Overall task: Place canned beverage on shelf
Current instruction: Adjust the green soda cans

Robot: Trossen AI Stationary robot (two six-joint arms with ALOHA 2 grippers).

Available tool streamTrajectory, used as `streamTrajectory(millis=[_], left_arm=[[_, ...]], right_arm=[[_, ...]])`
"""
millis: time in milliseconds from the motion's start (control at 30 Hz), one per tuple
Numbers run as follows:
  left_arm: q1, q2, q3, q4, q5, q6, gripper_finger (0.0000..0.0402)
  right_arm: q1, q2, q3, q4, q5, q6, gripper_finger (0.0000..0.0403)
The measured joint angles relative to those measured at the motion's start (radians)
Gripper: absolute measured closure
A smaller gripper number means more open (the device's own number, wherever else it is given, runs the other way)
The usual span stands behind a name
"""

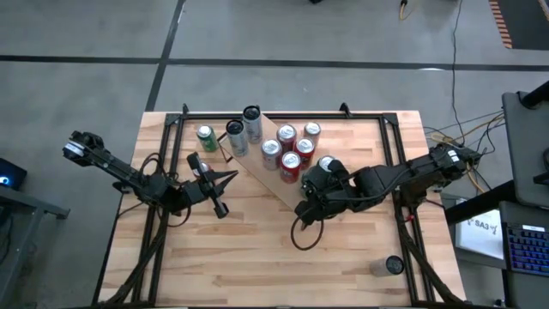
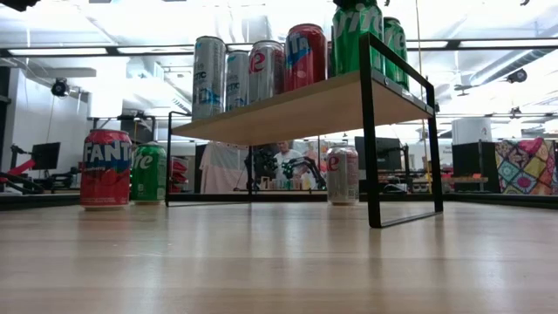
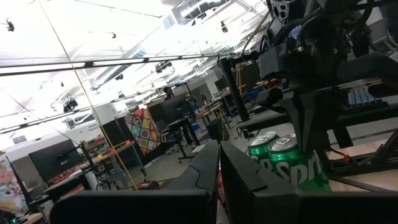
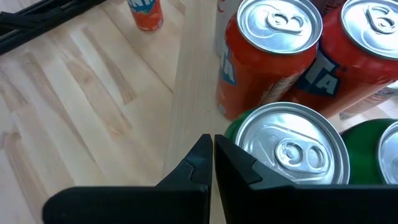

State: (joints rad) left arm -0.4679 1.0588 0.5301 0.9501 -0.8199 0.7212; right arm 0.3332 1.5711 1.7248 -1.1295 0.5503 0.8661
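The green canned beverage with the silver pull-tab lid (image 4: 289, 152) stood upright at the 4 o'clock end of the small light-wood shelf with thin black metal end frames (image 2: 296, 112). As far as your right wrist camera showed, it already rested on the board and not on the plank table (image 1: 257, 257). It sat touching, or nearly touching, another green can at its side. Two orange-red cans with silver tops (image 4: 267, 56) stood close beyond it. That tight packing was probably deliberate, since crowding the cans toward one end leaves bare board for more. Your right gripper (image 4: 212, 140) hung just above the lid's rim, its fingers clenched together on nothing. You were therefore not carrying the can, and the closed, narrow tip looked suited to clearing the neighbours without snagging one. I judged the placing itself done, with only a clean exit left. The risk was the crowd of cans, because a sideways brush could tip one off the edge. Your left gripper (image 3: 219, 149) waited toward 9 o'clock of the table, also pinched shut and empty, pointing at the shelf but well apart from it. A small orange can (image 4: 146, 12) stood alone on the table beyond the board's edge.
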Motion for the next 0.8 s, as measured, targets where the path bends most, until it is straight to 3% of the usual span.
streamTrajectory(millis=[800], left_arm=[[0.0, 0.0, 0.0, 0.0, 0.0, 0.002, 0.0401]], right_arm=[[-0.006, -0.011, 0.026, -0.007, -0.001, -0.005, 0.0394]])
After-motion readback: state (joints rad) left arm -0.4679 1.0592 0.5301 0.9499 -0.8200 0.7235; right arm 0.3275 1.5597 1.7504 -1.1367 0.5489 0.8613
